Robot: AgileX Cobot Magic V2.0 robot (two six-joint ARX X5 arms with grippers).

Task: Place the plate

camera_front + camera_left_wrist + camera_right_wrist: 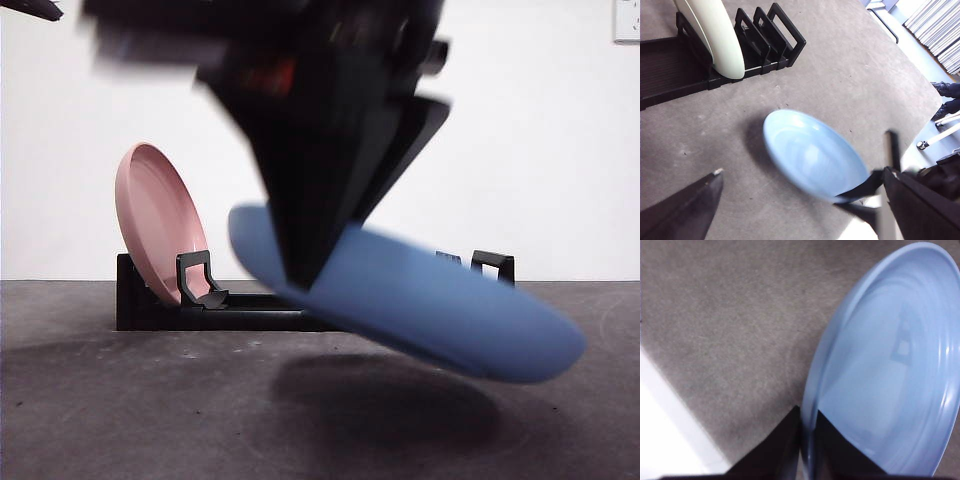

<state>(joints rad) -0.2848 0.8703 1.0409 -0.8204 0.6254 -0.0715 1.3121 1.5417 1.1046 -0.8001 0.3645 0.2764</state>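
A light blue plate hangs tilted just above the table, casting a shadow beneath it. My right gripper comes down from above and is shut on the plate's rim. In the right wrist view its jaws pinch the rim of the plate. The left wrist view shows the plate from above, with the right gripper on its edge. My left gripper is open and empty, well above the table. A black dish rack stands behind the plate.
A pink plate stands on edge in the rack's left slot, and is out of the left wrist view. A pale plate stands in the rack's middle. The table's edge lies beyond the blue plate.
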